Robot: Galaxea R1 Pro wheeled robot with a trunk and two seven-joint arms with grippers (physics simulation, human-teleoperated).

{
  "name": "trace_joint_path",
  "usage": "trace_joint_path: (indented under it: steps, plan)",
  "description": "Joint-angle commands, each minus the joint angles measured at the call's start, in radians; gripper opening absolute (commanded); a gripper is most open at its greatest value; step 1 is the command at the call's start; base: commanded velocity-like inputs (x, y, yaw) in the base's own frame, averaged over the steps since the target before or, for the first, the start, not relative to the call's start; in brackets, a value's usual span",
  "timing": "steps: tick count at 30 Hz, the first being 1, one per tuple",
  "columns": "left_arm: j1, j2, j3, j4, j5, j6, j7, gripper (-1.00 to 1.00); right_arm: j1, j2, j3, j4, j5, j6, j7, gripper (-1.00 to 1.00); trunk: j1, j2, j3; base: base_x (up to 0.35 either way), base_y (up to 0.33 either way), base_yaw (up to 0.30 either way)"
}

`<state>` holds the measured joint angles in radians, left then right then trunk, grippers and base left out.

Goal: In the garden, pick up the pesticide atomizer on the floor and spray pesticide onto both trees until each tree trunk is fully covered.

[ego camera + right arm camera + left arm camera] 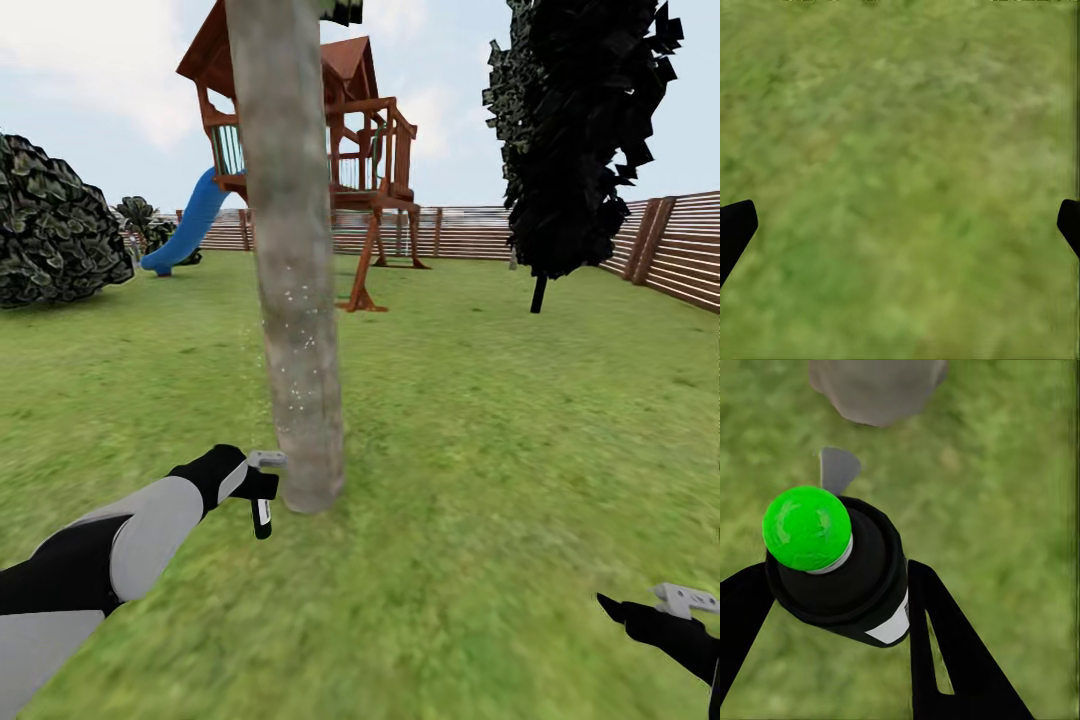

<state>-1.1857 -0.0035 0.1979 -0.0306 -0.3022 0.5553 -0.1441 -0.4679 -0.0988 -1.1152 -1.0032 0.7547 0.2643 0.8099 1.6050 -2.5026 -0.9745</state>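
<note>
A thick grey-brown tree trunk (290,250) rises from the lawn in the middle of the head view, speckled with small white dots along its lower half. My left gripper (255,490) is shut on the pesticide atomizer (261,510), a small dark bottle with a white label, held close to the trunk's base with its grey trigger head (266,460) toward the bark. In the left wrist view the atomizer (844,577) sits between both black fingers (945,652), topped by a green ball, with the trunk base (877,386) just beyond. My right gripper (640,605) hangs open over grass.
A wooden playset (360,150) with a blue slide (190,225) stands behind the trunk. A black conifer (570,140) stands at the right, a dark bush (55,225) at the left. A brown slat fence (680,250) rings the grass lawn (500,420).
</note>
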Motion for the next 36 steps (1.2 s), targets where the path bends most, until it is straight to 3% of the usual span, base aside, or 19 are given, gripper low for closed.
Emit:
trace_joint_path:
  steps: [1, 18, 22, 29, 36]
  plan:
    - [0.0, 0.0, 0.0, 0.0, 0.0, 0.0, 0.0, -1.0, 0.0, 0.0, 0.0, 0.0, 0.0, 0.0, 0.0, 1.0, 0.0, 0.0, 0.0, 0.002, -0.349, 0.133]
    - [0.0, -0.001, 0.0, 0.0, 0.001, 0.0, 0.0, -1.0, 0.0, 0.001, 0.0, 0.0, 0.0, 0.0, 0.0, 1.0, 0.0, 0.0, 0.0, 0.069, -0.347, 0.25]
    - [0.0, -0.001, 0.0, 0.0, 0.002, 0.0, 0.0, -1.0, 0.0, 0.001, 0.001, 0.0, 0.0, 0.0, 0.0, 1.0, 0.0, 0.0, 0.0, 0.037, -0.085, 0.255]
    - [0.0, -0.002, 0.0, 0.0, 0.002, 0.0, 0.0, -1.0, 0.0, -0.005, 0.0, 0.0, 0.0, -0.001, 0.0, 1.0, 0.0, 0.0, 0.0, 0.001, -0.242, 0.047]
    - [0.0, -0.004, -0.002, 0.0, 0.002, 0.0, 0.0, -1.0, 0.0, -0.005, 0.0, 0.0, 0.0, 0.0, -0.002, 1.0, 0.0, 0.0, 0.0, 0.0, -0.321, 0.24]
